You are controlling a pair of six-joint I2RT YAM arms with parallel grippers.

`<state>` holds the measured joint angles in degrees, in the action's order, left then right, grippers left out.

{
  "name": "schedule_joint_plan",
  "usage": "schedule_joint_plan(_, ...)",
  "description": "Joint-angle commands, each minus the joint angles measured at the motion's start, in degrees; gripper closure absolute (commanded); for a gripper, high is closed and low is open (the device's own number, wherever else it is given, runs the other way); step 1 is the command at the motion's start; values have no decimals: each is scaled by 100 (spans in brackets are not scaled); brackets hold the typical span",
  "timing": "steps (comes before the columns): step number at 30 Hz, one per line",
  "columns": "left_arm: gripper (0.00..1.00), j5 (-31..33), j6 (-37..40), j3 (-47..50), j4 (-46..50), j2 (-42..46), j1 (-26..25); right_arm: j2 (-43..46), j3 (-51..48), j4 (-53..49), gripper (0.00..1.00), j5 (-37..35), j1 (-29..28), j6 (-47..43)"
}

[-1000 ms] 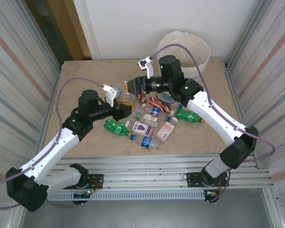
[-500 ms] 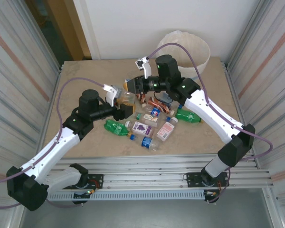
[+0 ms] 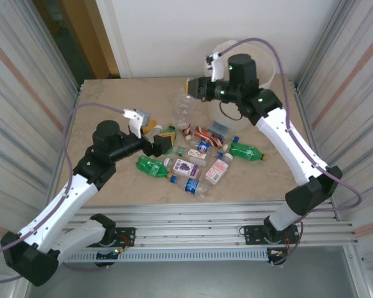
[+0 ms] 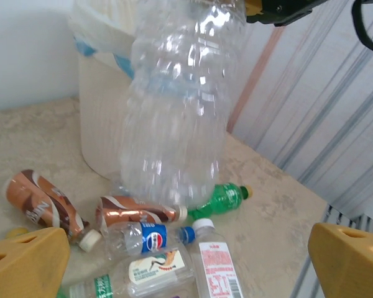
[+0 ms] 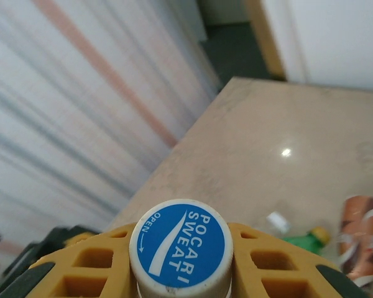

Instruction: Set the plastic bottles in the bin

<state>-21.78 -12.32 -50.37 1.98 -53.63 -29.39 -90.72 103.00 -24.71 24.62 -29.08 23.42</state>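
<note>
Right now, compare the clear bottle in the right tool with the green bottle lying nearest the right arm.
Held by the right tool at its blue cap, the clear bottle hangs in the air; the green bottle lies on its side on the table. One is colourless, the other tinted green. The clear one looks the larger. Both are capped plastic bottles.
</note>
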Motion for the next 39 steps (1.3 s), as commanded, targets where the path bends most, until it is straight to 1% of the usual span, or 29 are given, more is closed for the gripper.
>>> schedule_joint_plan(1, 1, 535, -51, 182, -89, 232, -41, 219, 403, -14, 87, -422, 409, -181)
schedule_joint_plan(5, 1, 814, -14, 149, 151, 293, -36, 35, 932, 96, 88, -812, 981, -263)
schedule_joint_plan(9, 1, 956, -16, 106, 321, 280, -39, -500, 1722, 27, 89, -1008, 1450, -356)
schedule_joint_plan(15, 1, 1153, -100, 77, 468, 246, -30, -1640, 3102, -579, 89, -1326, 1853, -672)
schedule_joint_plan(18, 1, 1269, -146, 75, 539, 238, -29, -2126, 3591, -837, 88, -1390, 1977, -759)
schedule_joint_plan(24, 1, 1467, -205, 115, 665, 307, -31, -2619, 3718, -917, 87, -1355, 2165, -769)
schedule_joint_plan(30, 1, 1679, -279, 124, 713, 302, -31, -3018, 3710, -1125, 86, -1339, 2203, -846)
schedule_joint_plan(36, 1, 1955, -354, -25, 1027, 185, -21, -3361, 3683, -1284, 82, -1249, 2174, -856)
schedule_joint_plan(39, 1, 2066, -418, -29, 1085, 168, -18, -3461, 3655, -1349, 77, -1268, 2136, -891)
